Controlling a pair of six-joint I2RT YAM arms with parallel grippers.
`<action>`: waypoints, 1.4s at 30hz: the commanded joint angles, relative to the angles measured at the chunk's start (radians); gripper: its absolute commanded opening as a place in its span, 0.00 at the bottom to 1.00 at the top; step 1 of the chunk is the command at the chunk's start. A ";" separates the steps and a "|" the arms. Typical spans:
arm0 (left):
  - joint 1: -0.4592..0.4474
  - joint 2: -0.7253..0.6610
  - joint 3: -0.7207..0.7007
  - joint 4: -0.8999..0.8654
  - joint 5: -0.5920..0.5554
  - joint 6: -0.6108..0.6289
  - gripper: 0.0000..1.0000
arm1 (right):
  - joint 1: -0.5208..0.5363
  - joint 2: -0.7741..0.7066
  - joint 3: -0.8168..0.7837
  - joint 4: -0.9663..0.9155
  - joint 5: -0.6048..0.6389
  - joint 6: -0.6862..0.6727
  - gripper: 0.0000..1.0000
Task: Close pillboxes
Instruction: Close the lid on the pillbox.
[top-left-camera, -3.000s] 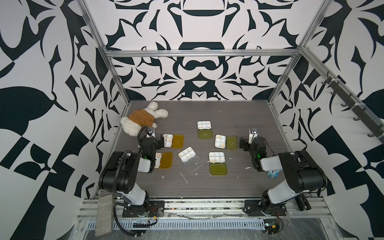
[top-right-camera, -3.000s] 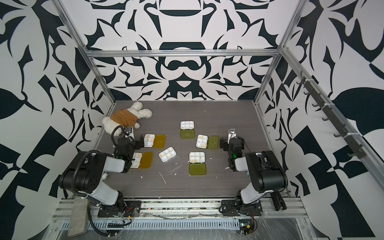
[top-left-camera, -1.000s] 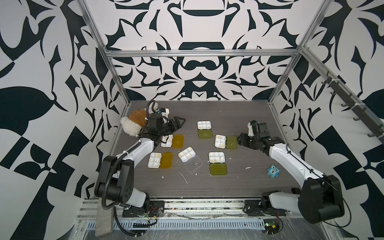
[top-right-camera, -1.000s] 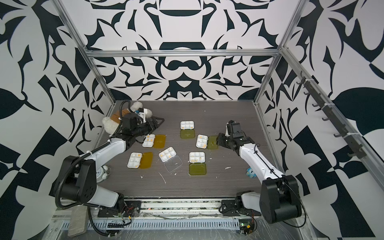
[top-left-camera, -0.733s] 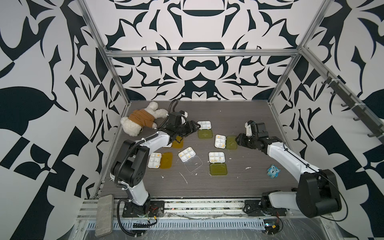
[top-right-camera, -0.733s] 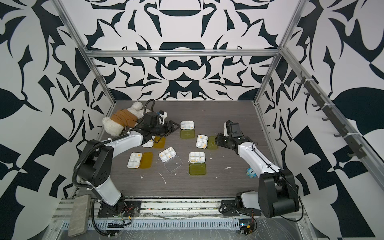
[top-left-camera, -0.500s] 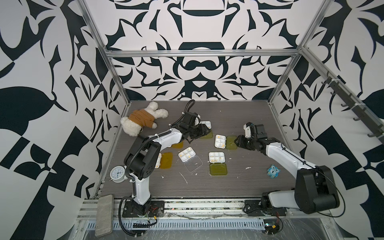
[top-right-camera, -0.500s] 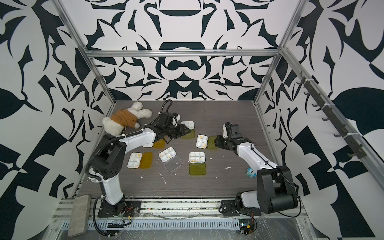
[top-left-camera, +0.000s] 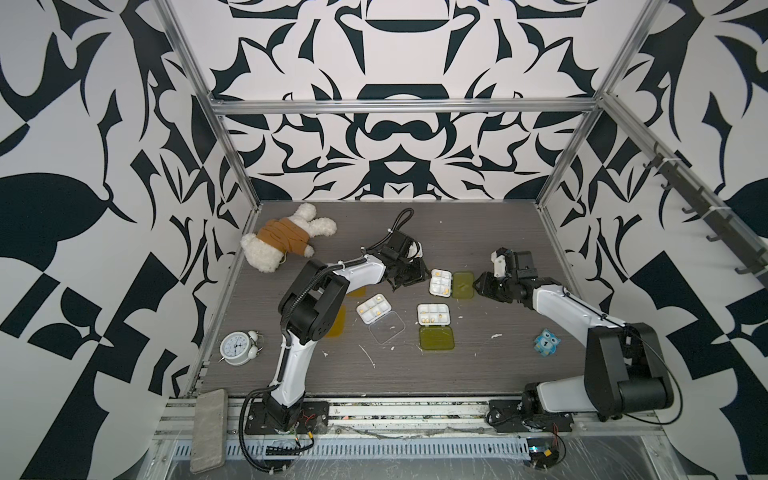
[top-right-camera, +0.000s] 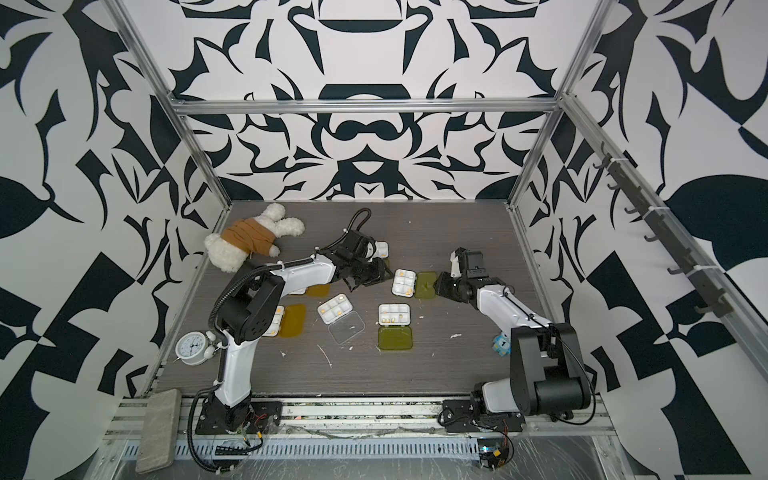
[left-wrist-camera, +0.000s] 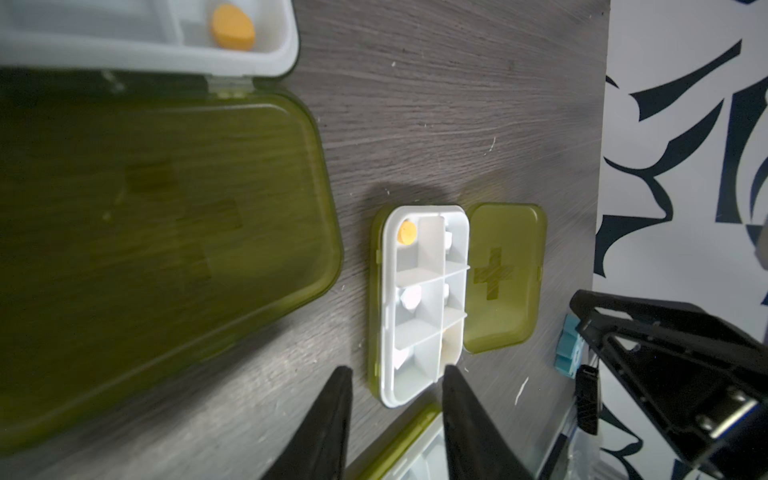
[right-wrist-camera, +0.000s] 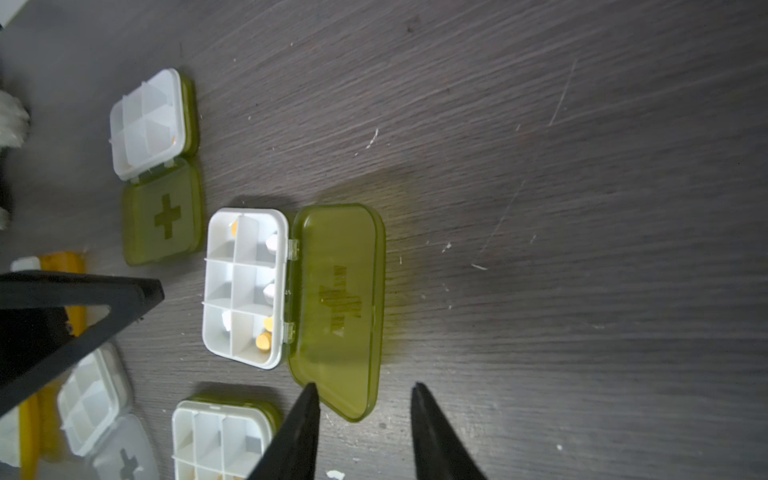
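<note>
Both part-spread, empty: left pincer (left-wrist-camera: 397, 369) near white tray (left-wrist-camera: 419, 291); right pincer (right-wrist-camera: 365, 385) (contact unclear) over green lid (right-wrist-camera: 336, 299).

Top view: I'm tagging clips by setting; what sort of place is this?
Likely a robot test cell: patterned walls on an aluminium frame enclose a tabletop, with left arm and right arm bolted at its front rail.

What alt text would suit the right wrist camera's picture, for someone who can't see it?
An open yellow-green pillbox lies on a wood-grain table, orange and white pills in its white tray, lid folded out flat. The right gripper, black fingertips apart, sits by the lid's corner; other open pillboxes lie around.
</note>
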 joint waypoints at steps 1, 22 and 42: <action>-0.003 0.002 0.016 -0.049 -0.004 0.015 0.36 | -0.009 -0.011 0.008 0.024 -0.014 -0.014 0.29; -0.011 0.079 0.086 -0.166 -0.106 0.090 0.00 | -0.064 0.091 0.051 0.017 0.048 0.015 0.08; -0.031 0.090 0.097 -0.167 -0.090 0.106 0.00 | -0.064 0.118 0.029 0.060 -0.014 0.030 0.12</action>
